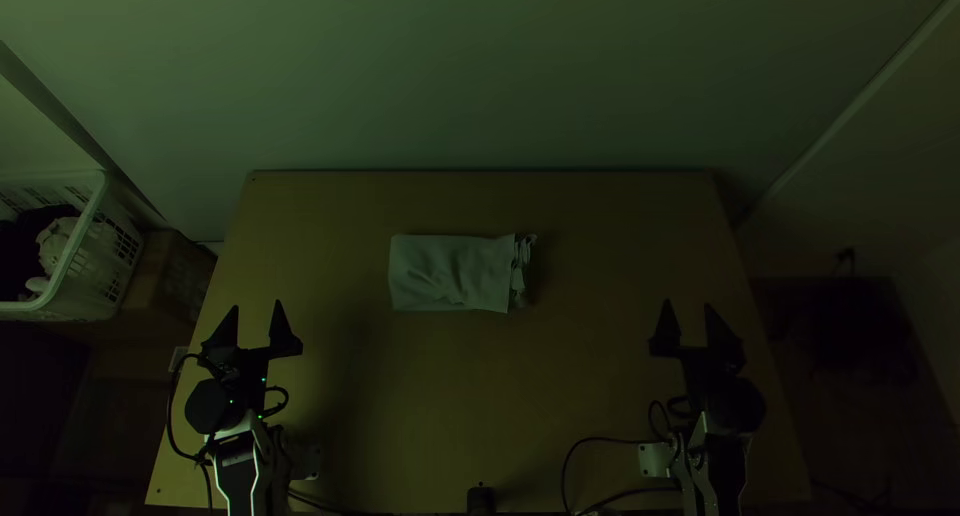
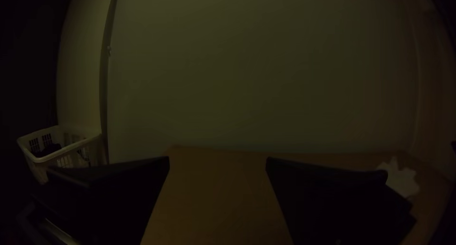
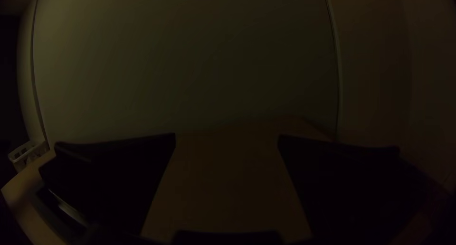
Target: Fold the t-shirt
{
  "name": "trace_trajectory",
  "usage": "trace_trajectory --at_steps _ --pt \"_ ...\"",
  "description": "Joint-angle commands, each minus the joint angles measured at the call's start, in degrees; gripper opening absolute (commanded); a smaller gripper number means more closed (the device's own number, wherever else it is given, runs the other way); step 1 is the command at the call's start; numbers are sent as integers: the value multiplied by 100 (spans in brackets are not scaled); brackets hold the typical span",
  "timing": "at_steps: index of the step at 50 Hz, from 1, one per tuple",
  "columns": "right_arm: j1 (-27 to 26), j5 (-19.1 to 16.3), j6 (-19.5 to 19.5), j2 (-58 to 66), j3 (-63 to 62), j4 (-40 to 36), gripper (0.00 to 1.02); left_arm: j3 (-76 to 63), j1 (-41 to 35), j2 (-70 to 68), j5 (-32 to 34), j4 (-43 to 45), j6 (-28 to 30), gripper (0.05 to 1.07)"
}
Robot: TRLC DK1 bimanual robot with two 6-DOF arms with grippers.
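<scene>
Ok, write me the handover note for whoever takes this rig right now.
Left tool: open, holding nothing, over the table's left side.
Right tool: open, holding nothing, over the right side.
Shirt: between them, farther up the table.
Done: shirt folded into a small rectangle; number of folds can't be told.
Left: perhaps only tidying the uneven layers at its right end.

No txt, labels, brands, nos. or signs legible, top view or L/R wrist views.
</scene>
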Motion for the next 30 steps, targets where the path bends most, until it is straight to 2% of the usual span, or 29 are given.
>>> trace_trajectory --at_steps 1,30 --pt "-6 54 -308 -19 -80 -110 99 -283 132 -32 -43 -118 198 103" --pt "3 63 -343 -19 -71 -110 99 -274 70 -32 -43 -118 198 103"
